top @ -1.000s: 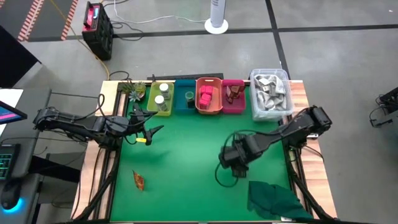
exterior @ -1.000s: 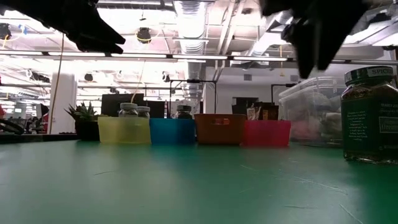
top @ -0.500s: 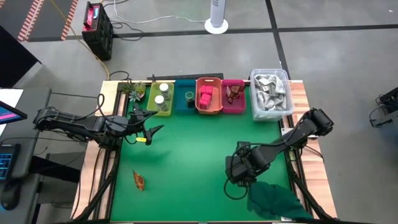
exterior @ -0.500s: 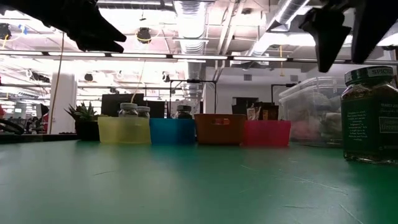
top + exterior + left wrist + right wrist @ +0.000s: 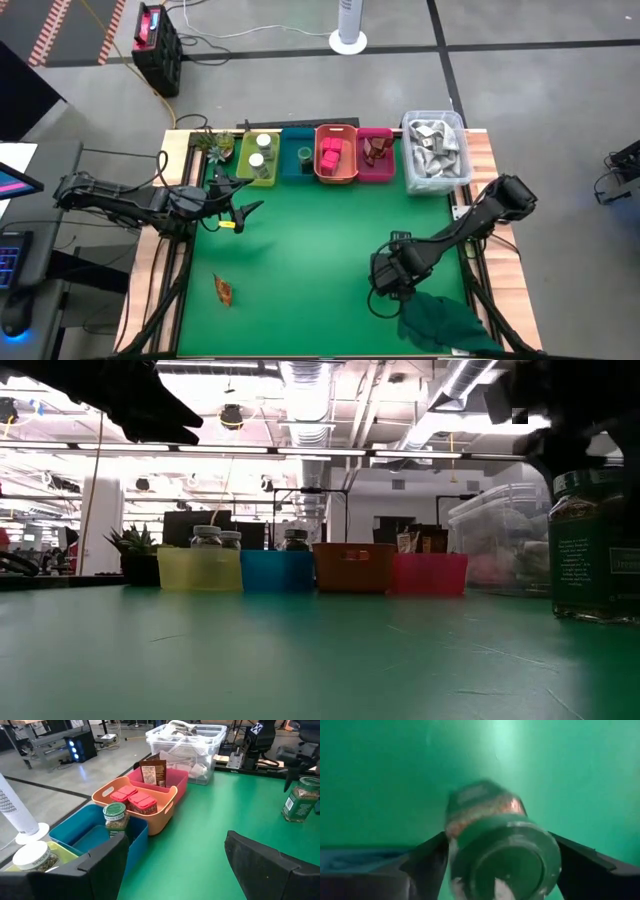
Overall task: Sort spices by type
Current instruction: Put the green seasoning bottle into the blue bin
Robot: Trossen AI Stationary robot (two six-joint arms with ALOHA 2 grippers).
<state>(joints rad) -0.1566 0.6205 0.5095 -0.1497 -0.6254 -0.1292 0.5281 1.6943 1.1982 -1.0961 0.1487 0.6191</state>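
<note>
The right pincer (image 5: pixel 384 300) hangs low over a green-capped spice jar (image 5: pixel 497 842) standing upright on the green worktop (image 5: pixel 300 240), its fingers spread to either side of the jar's cap with no grip yet made, evidently lined up to take the jar from above. The jar stands alone, well apart from the row of coloured bins at the worktop's far edge, where its likely home, the blue bin (image 5: pixel 95 832), already holds a matching green jar (image 5: pixel 115 816). Just beside the right pincer lies a dark green cloth (image 5: pixel 445 320). The left pincer (image 5: pixel 238 210) waits with fingers wide apart and nothing between them, near the yellow bin (image 5: pixel 259 158). A brown-orange piece (image 5: pixel 223 290) remains unsorted, well away from both pincers.
</note>
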